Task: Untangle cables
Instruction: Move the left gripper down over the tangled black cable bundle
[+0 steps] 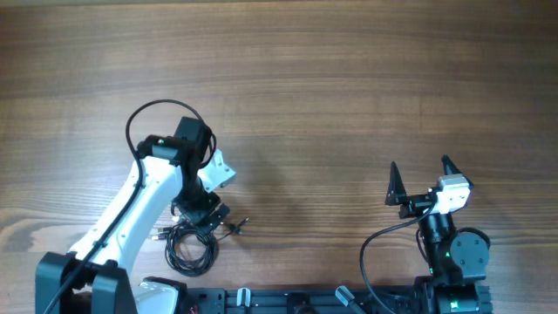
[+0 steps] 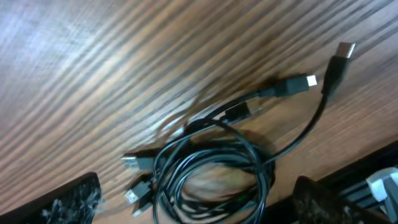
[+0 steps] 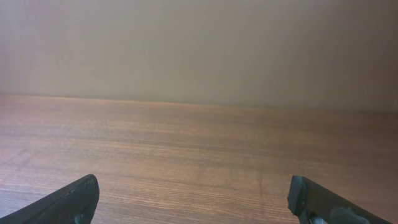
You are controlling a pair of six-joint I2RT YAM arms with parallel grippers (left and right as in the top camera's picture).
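The cables lie as a bunched black coil on the wooden table near the front edge, left of centre. In the left wrist view the cables form a tangled loop with small plug ends sticking out to the left and upper right. My left gripper is open, its two fingers wide apart on either side of the coil, just above it; in the overhead view my left gripper hangs over the coil's top. My right gripper is open and empty at the right, far from the cables, and shows open in the right wrist view.
A thicker black cord loops over the left arm's wrist unit. Another black cord curves beside the right arm's base. The table's front rail runs along the bottom edge. Bare wood spreads across the middle and back.
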